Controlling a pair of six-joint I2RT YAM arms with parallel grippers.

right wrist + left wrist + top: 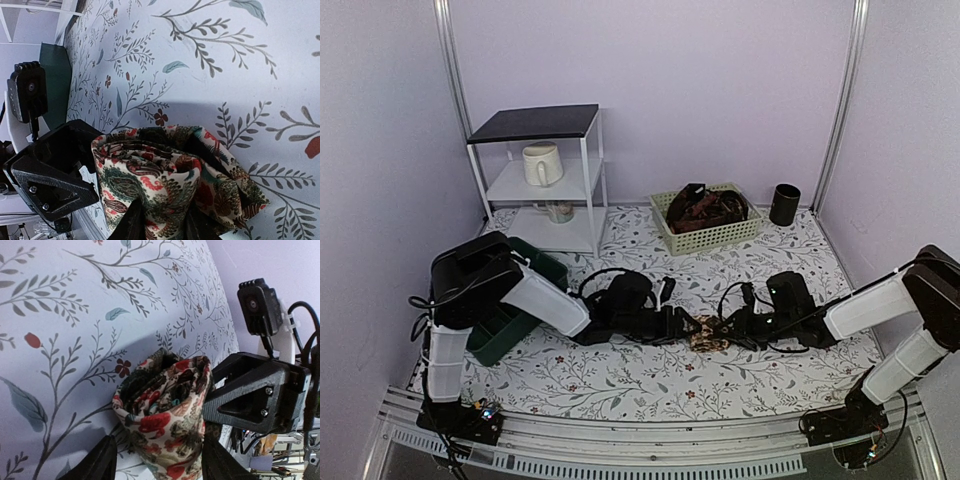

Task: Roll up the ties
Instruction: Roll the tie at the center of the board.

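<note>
Tie (708, 331): rolled, patterned, on the bench (620, 375) mid-front
Left pincer (159, 460): part open around the roll's sides
Right pincer (165, 225): clamped on folded layers of same tie

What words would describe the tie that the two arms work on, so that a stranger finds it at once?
On the floral tablecloth, look at the middle, where the left gripper and the right gripper meet. The rolled tie sits between them. It is cream with red and green paisley, unlike the dark ties heaped in the pale basket behind.
</note>
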